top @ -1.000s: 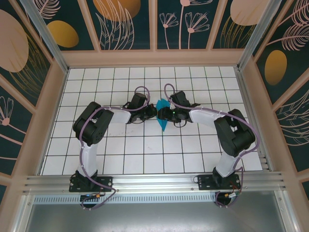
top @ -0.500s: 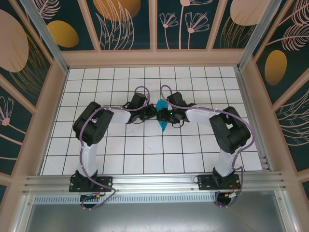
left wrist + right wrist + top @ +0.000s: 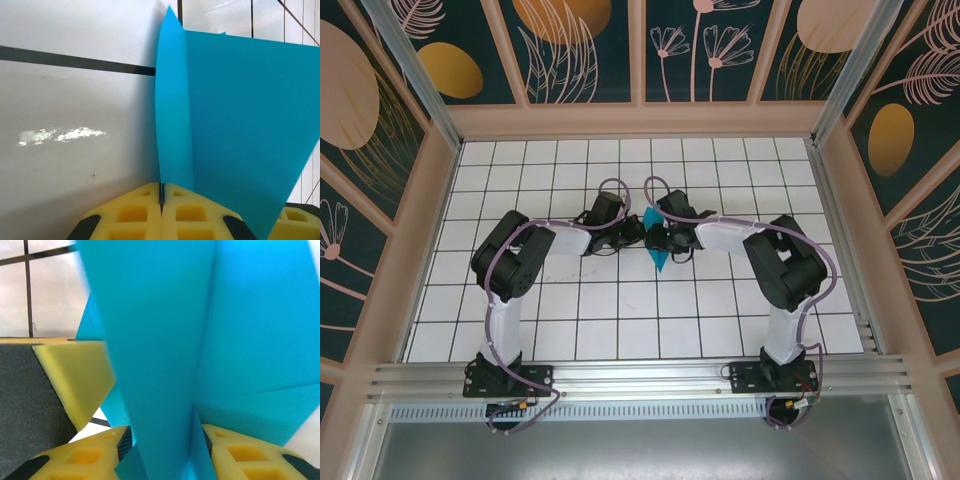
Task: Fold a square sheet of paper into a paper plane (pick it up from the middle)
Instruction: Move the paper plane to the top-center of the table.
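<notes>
Paper plane, clamped in left end effector

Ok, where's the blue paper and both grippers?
Blue paper (image 3: 240, 125), left wrist view, its broad face.
Left gripper (image 3: 161, 192), left wrist view, where its fingertips meet.
Right gripper (image 3: 165, 432), right wrist view, between its fingertips.

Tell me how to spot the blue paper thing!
Find the white tiled table inside the flowery walls. The left arm and right arm meet mid-table, with the folded paper standing between them. It's the only bright blue thing there, creased and pointy.
</notes>
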